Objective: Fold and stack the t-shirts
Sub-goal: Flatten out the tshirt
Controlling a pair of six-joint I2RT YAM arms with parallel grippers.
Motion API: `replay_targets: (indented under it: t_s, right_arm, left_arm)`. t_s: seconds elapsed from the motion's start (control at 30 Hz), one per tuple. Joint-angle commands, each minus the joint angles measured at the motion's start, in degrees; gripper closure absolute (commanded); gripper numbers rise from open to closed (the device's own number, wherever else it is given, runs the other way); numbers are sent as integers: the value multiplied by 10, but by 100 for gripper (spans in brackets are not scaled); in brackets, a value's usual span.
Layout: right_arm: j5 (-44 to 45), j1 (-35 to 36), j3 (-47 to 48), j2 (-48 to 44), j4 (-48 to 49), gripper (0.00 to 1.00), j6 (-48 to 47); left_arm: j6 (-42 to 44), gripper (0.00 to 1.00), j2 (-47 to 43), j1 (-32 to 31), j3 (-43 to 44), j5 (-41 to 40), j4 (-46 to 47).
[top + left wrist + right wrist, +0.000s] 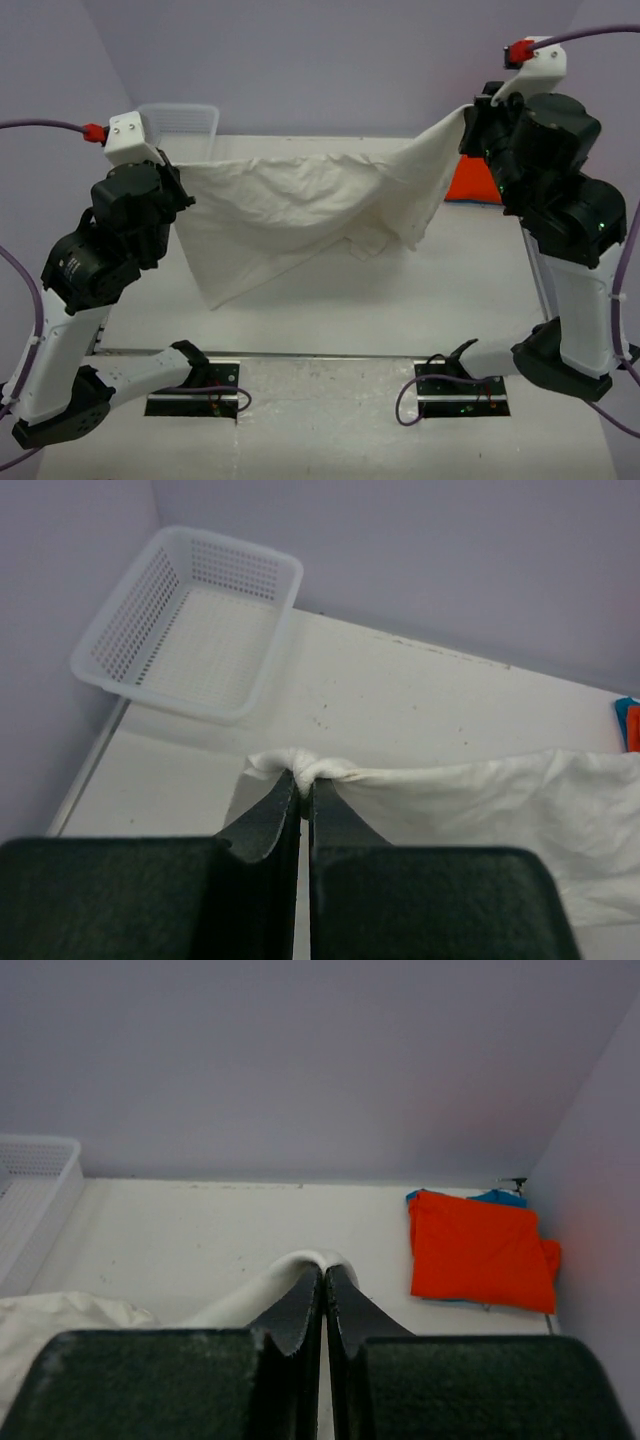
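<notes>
Basically, left claw [303, 780] and right claw [322, 1275] each clamp a bunched edge of the cream shirt [300, 215], spreading it above the middle of the counter [330, 300], presumably to lay it flat for folding; orange shirt [480, 1250] sits at far-right corner.

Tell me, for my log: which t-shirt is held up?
The cream t-shirt, stretched between left gripper and right gripper; the orange t-shirt lies folded over a blue one.

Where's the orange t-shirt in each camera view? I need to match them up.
Top external: orange t-shirt, far right, partly hidden.
Left wrist: a sliver at the right edge.
Right wrist: right of centre, lying flat.
Shared landmark: white basket, at the left in all views.
</notes>
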Motion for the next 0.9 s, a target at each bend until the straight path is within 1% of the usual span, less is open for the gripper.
replay_targets:
  t_s: [0.0, 0.1, 0.23, 0.3, 0.33, 0.37, 0.5, 0.57, 0.7, 0.77, 0.8, 0.83, 0.87]
  right_arm:
    - [55, -1, 29, -36, 5, 100, -37]
    - [66, 7, 33, -77, 35, 100, -53]
    - [86, 53, 57, -116, 87, 100, -127]
    - [97, 75, 70, -116, 101, 100, -155]
    - [122, 91, 74, -117, 120, 100, -171]
    - [127, 117, 75, -120, 131, 100, -200]
    - [148, 152, 80, -124, 181, 100, -249]
    - [152, 171, 87, -121, 189, 100, -267]
    - [170, 210, 85, -116, 240, 100, -309]
    - [202, 244, 82, -110, 271, 100, -361]
    - [212, 254, 80, -105, 306, 100, -381]
    - [225, 276, 75, -103, 333, 100, -428]
    - [240, 285, 61, -102, 357, 100, -447]
  left_arm:
    - [64, 100, -1, 1, 53, -8, 13]
    - [99, 100, -2, 1, 94, 14, 29]
    - [137, 100, 22, 1, 175, 40, 29]
    - [148, 100, 24, 1, 194, 56, 36]
    - [152, 100, 25, 1, 212, 64, 39]
    - [160, 100, 27, 1, 220, 82, 45]
    - [169, 100, 45, 0, 284, 101, 33]
    - [172, 100, 47, 1, 295, 112, 27]
    - [176, 100, 45, 1, 299, 113, 28]
    - [180, 100, 45, 1, 298, 110, 31]
    - [182, 100, 46, 1, 296, 109, 33]
    - [186, 100, 48, 1, 296, 104, 35]
    - [190, 100, 52, 1, 293, 100, 36]
